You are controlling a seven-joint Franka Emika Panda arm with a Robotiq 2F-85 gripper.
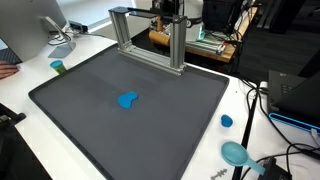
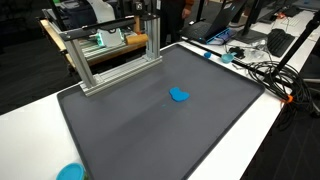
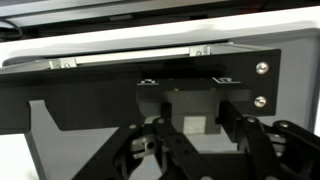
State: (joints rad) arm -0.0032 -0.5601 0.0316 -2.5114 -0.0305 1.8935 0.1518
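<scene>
My gripper [image 1: 172, 12] hangs at the far edge of the table, over the top of an aluminium frame [image 1: 150, 40] [image 2: 110, 50]. In the wrist view the gripper [image 3: 190, 115] looks down at the frame's bar and bolted plate [image 3: 160, 60]. Its dark fingers [image 3: 232, 112] stand apart, with a small pale grey square [image 3: 188, 118] between them. A gap shows beside that square on one side. I cannot tell what the square is. A blue lump [image 1: 127, 100] [image 2: 179, 96] lies alone mid-mat, well away from the gripper.
A dark mat [image 1: 100, 135] [image 2: 150, 135] covers the white table. A green cup [image 1: 58, 67], a blue lump [image 1: 227, 121] and a teal bowl [image 1: 235, 153] stand on the white border. Cables [image 1: 262, 110] and equipment crowd one side.
</scene>
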